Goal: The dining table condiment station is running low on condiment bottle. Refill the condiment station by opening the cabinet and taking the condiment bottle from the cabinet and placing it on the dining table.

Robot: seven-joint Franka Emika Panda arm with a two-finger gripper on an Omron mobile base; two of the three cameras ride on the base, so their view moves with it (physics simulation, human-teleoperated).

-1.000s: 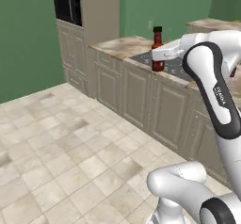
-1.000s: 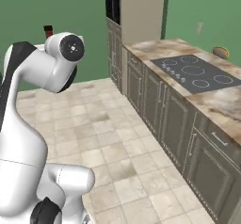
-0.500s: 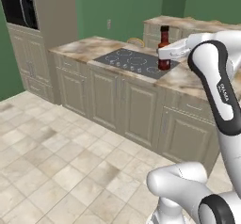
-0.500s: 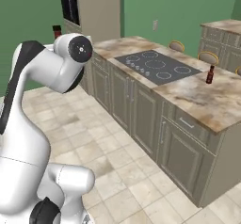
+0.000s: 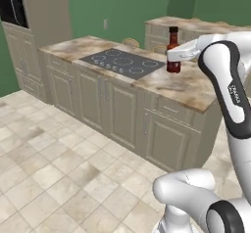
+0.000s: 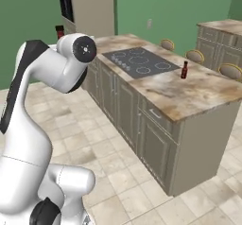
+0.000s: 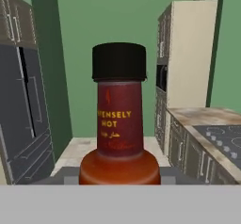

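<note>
My gripper (image 5: 172,57) is shut on the condiment bottle (image 5: 172,50), a slim red-brown bottle with a black cap, held upright at about chest height. In the hand view the condiment bottle (image 7: 119,124) stands close up, its label reading "hot". From the right base view just its upper part (image 6: 59,30) peeks out behind my arm. The dining table (image 5: 182,86), an island with a marble top and a black cooktop (image 5: 122,62), lies to the right of the held bottle. A second small bottle (image 6: 185,70) stands on the dining table (image 6: 189,94). The cabinet is out of view.
A tall beige unit with a built-in oven (image 6: 67,4) stands at the island's far end. Round stool backs (image 6: 194,56) line the island's far side, with another counter (image 6: 222,28) beyond. A dark fridge (image 7: 21,119) stands to the left in the hand view. Tiled floor (image 5: 59,173) is open in front.
Both base views have swung as the base turns, so the island has slid across the picture and now lies more squarely ahead. The bottle stays in my gripper.
</note>
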